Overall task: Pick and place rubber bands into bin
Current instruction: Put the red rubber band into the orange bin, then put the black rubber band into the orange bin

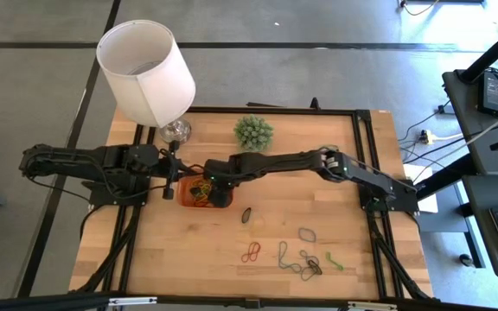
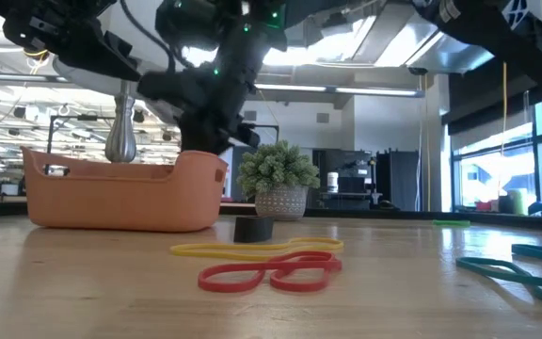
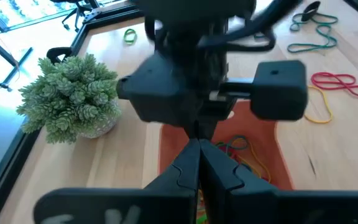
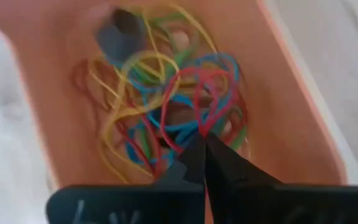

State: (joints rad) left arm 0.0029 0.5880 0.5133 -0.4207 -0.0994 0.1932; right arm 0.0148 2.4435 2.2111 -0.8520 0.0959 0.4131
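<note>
The right gripper (image 4: 202, 144), pinching a red rubber band (image 4: 207, 99), hangs over the orange bin (image 1: 180, 192) (already holding many), while several bands (image 1: 301, 259) remain on the table.

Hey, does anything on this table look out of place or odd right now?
Nothing is spilled or damaged. The lamp at the table's back left only seems tilted from overhead. Loose rubber bands lie scattered near the front, awaiting pickup. The right gripper, shut, holds a red band over the bin.
</note>
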